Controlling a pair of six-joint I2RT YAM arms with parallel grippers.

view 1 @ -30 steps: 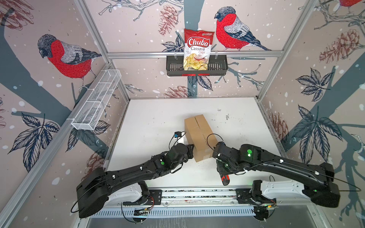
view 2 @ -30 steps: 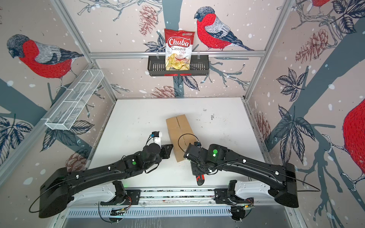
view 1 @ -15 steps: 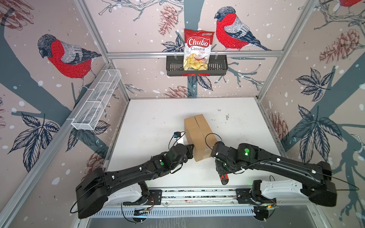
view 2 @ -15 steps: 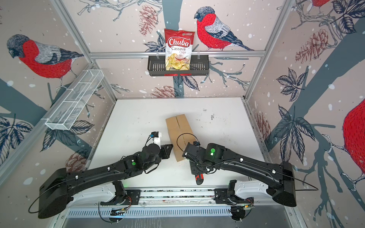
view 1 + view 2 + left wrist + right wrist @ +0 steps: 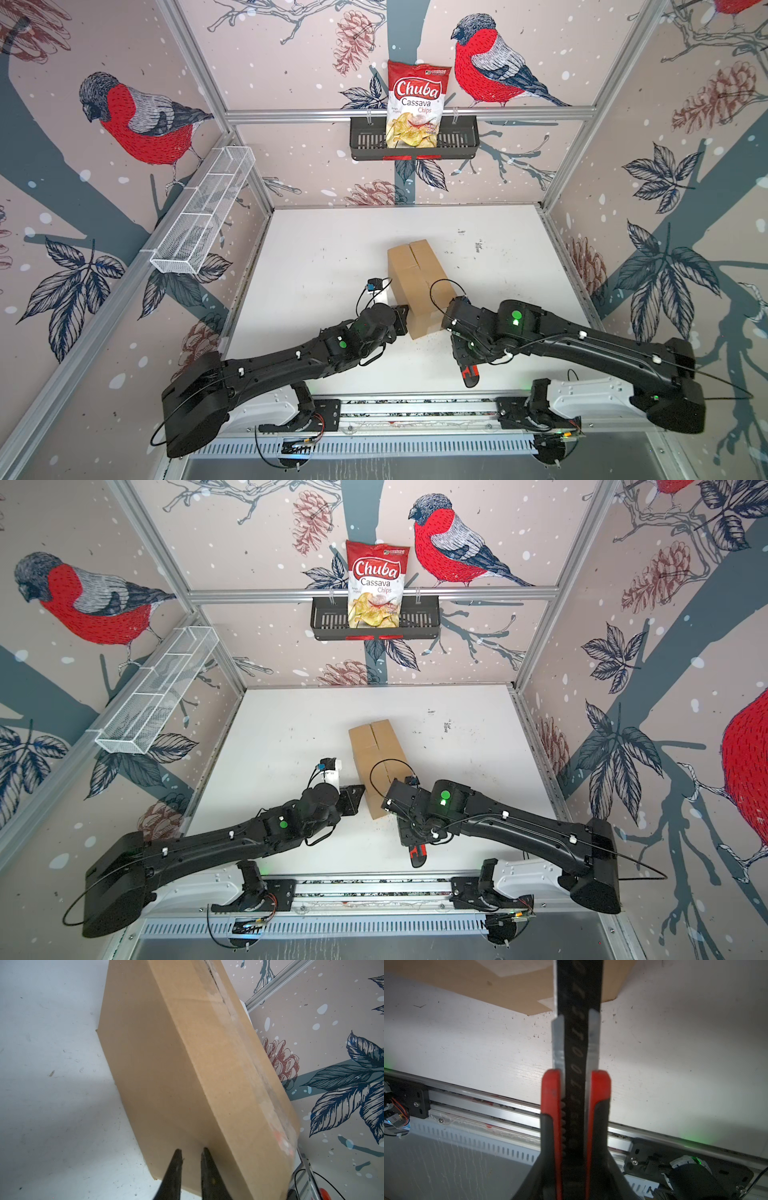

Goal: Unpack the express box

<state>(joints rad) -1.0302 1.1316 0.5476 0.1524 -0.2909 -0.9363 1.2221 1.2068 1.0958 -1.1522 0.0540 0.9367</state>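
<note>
The express box [image 5: 419, 270] [image 5: 376, 754] is a brown carton lying flaps-closed mid-table, with clear tape along its top seam. My left gripper [image 5: 404, 319] [image 5: 358, 798] [image 5: 191, 1152] points at the carton's left side [image 5: 166, 1084] near its front end. Its jaws are a narrow gap apart with nothing between them, and the tips rest against the cardboard. My right gripper [image 5: 464, 358] [image 5: 411, 837] [image 5: 574, 1118] hangs by the carton's front right corner, shut on a red and black utility knife [image 5: 471, 376] [image 5: 575, 1053]. The knife's black blade strip crosses the carton's lower edge [image 5: 467, 980]; its tip is out of frame.
A Chuba chips bag [image 5: 417, 104] stands in a black wall basket [image 5: 457, 141] on the back wall. A white wire rack [image 5: 203, 212] hangs on the left wall. An aluminium rail [image 5: 415, 409] runs along the white table's [image 5: 324, 257] front edge. Patterned walls enclose three sides.
The right arm has edged slightly to the left with the knife. The carton and the left arm have not visibly moved.
</note>
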